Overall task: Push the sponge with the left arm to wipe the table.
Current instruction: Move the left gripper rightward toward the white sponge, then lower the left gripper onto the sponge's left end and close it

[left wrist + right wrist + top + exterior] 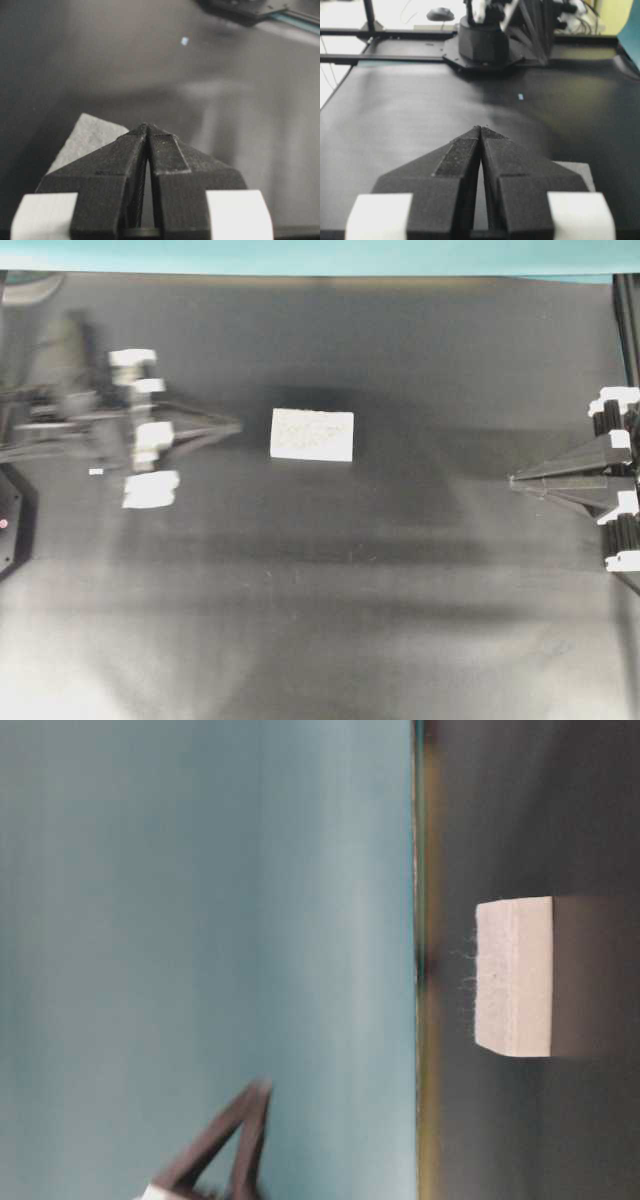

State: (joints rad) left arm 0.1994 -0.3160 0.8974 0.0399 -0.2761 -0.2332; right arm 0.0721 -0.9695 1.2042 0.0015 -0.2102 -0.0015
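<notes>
Left hand [232, 426] pinched to a point, empty, blurred, just short of the sponge [313, 434]. Sponge flat mid-worktop [330, 600], untouched, between both hands. Farther right, near the edge, right hand [516, 480] likewise pinched together, empty, well apart from the sponge.

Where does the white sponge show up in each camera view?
Overhead: sponge just left of centre, ahead of the left gripper.
Table-level: sponge right of centre, picture turned sideways.
Left wrist: sponge lower left, behind the fingers.
Right wrist: sponge lower right, mostly hidden by the right gripper.
Shared landmark: the dark table.
</notes>
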